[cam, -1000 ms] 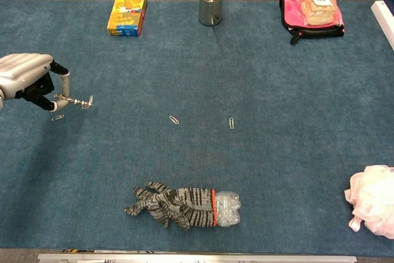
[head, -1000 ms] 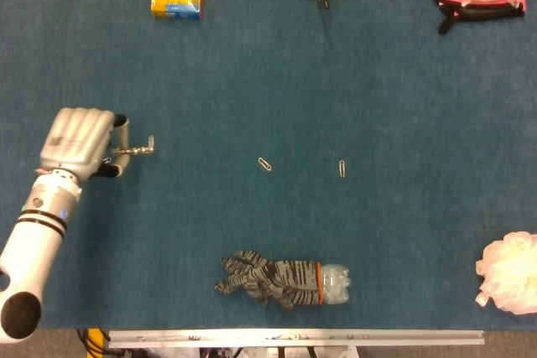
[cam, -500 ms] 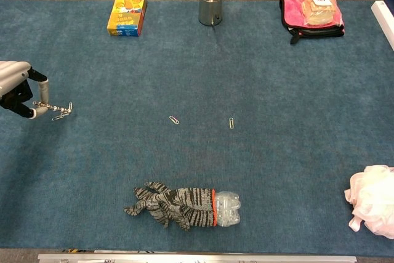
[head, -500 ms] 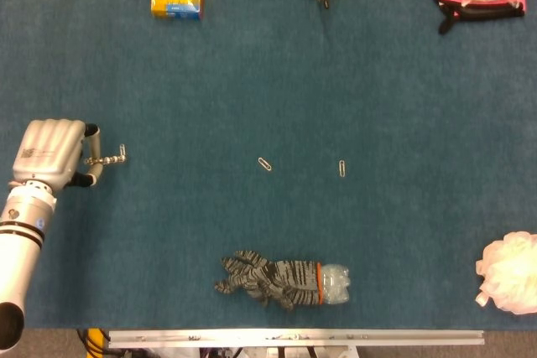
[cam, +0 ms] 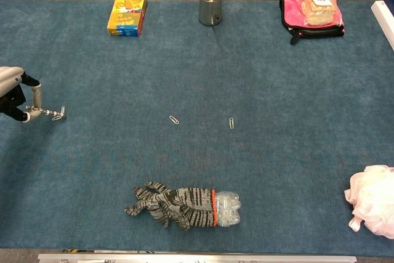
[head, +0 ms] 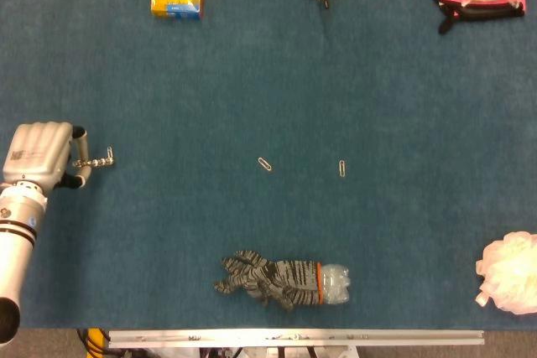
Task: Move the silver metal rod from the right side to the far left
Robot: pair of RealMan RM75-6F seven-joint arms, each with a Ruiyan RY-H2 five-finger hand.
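Evidently we had our left robot hand [head: 38, 155] at nine o'clock on the tabletop [head: 277, 81], fingers pinching the silver metal rod [head: 94, 161] level just above the cloth, presumably to set it down far left.

Left robot hand [head: 38, 155]: carried further left along the bench than a second ago, now near its left edge.
Silver metal rod [head: 94, 161]: moved left with it, pinched at one end, free end pointing right.
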